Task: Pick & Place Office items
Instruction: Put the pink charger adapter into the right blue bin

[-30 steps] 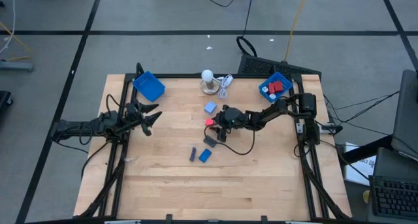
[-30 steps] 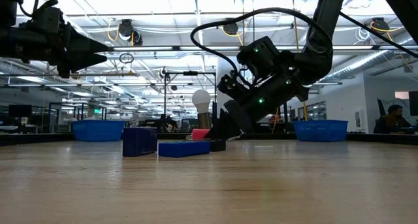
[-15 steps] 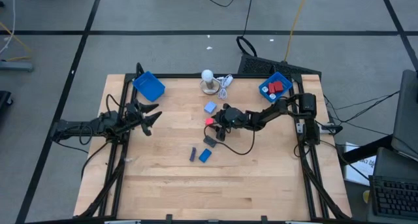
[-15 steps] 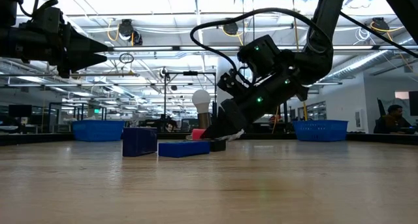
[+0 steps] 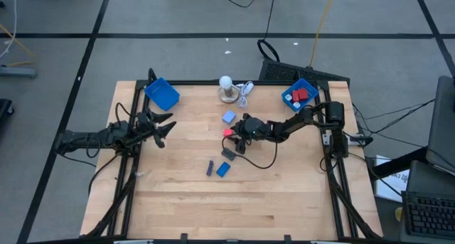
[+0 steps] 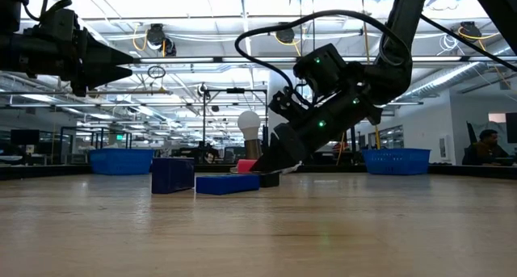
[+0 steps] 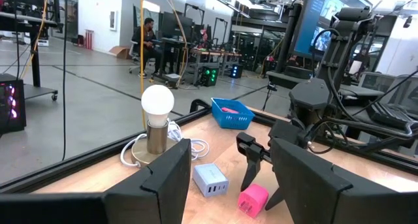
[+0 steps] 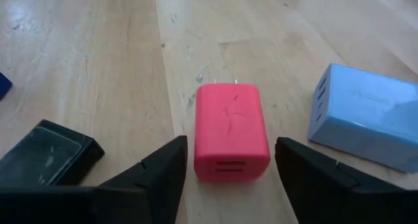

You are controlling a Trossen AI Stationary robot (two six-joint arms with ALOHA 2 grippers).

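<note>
A red block-like piece (image 8: 232, 132) lies flat on the table near its middle (image 5: 228, 132). My right gripper (image 8: 230, 149) is open and low over the table (image 5: 238, 135). Its fingers stand on either side of the red piece, with a small gap on each side. A light blue piece (image 8: 366, 116) lies just beyond it (image 5: 229, 117). A dark grey piece (image 8: 49, 149) lies nearer (image 5: 227, 154). A blue piece (image 5: 223, 168) and a dark blue piece (image 5: 210, 168) lie toward the near edge. My left gripper (image 5: 165, 126) is open and empty, raised at the table's left side.
A blue tray (image 5: 162, 93) stands at the far left. Another blue tray (image 5: 290, 96) at the far right holds red pieces. A white ball lamp on a round base (image 5: 226, 87) with white cord stands at the far middle. The near half of the table is bare wood.
My right gripper has barely moved, and its open fingertips are still at table height around the red piece. The pieces have stayed where they were.
</note>
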